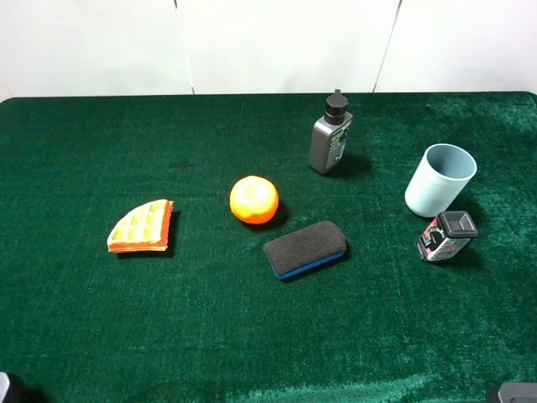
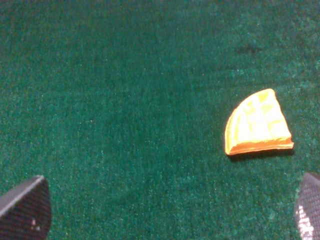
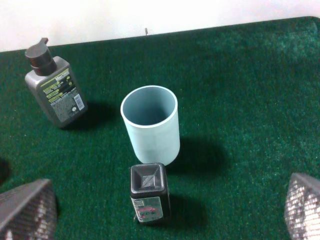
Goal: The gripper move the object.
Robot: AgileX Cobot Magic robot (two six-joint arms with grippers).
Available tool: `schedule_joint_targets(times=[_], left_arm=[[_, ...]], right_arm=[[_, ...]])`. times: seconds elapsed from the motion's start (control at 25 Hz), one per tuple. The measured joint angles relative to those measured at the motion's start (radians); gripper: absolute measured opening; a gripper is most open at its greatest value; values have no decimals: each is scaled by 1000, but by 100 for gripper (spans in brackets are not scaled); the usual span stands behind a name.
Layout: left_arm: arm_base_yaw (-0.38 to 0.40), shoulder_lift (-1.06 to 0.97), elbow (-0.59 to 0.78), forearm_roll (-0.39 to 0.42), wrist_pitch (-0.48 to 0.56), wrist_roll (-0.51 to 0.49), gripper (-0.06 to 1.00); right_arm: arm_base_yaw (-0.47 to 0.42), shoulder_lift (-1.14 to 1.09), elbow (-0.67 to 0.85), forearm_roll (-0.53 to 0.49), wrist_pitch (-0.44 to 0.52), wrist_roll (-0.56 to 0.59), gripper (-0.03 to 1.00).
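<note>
The eraser [image 1: 304, 248], dark grey felt on a thin blue base, lies flat on the green cloth just right of centre, in front of the orange. It shows in neither wrist view. My left gripper [image 2: 167, 210] is open and empty, its fingertips [image 2: 25, 210] wide apart above bare cloth near the waffle wedge. My right gripper [image 3: 165, 207] is open and empty, its fingertips [image 3: 305, 205] wide apart near the small bottle and cup. Both grippers are far from the eraser; only slivers of the arms show at the exterior view's bottom corners.
An orange [image 1: 253, 200] sits just behind the eraser. A waffle wedge [image 1: 141, 227] lies at the left. A grey pump bottle [image 1: 331, 134] stands at the back. A light blue cup [image 1: 440, 179] and a small black-capped bottle [image 1: 446, 235] stand at the right.
</note>
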State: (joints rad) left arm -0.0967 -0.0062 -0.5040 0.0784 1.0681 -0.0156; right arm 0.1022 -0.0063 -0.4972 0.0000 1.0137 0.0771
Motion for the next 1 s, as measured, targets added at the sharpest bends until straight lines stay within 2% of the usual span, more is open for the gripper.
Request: schedule_joint_targets(times=[1.0], left_arm=[[0, 0, 0, 0, 0, 3, 99]], right_arm=[[0, 0, 0, 0, -1, 0, 70]])
